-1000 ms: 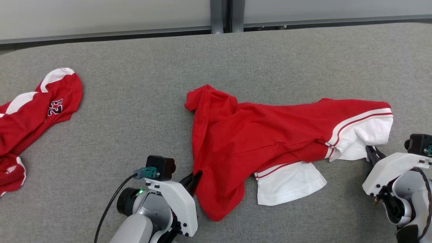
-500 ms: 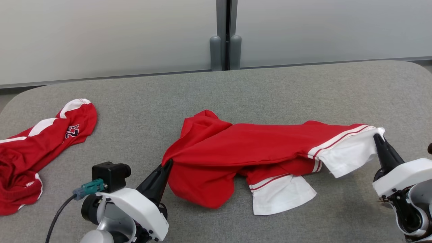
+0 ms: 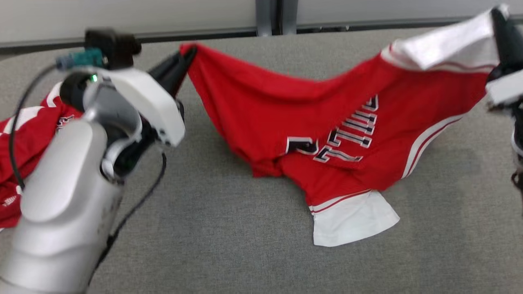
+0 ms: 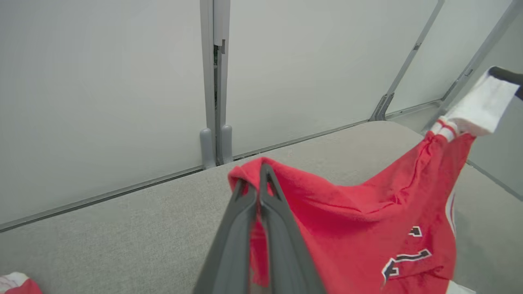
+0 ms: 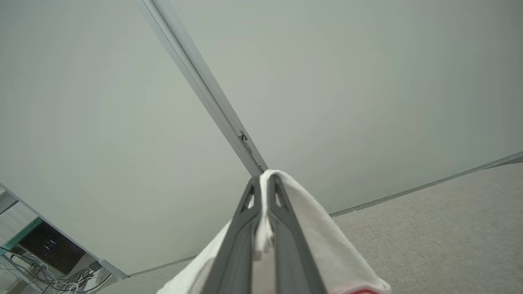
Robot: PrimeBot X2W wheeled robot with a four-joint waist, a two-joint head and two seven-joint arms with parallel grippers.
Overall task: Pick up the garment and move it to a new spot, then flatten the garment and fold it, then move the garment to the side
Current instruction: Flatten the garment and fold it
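The grey desk carried the red garment, hung stretched toward its far edge, with one white cuff resting mid-desk. The left gripper clenched its red corner, and the right gripper clenched its other white cuff.

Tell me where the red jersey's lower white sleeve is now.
In the head view, the lower white sleeve lies on the grey fabric table, right of centre, below the red jersey stretched between the left gripper and right gripper.
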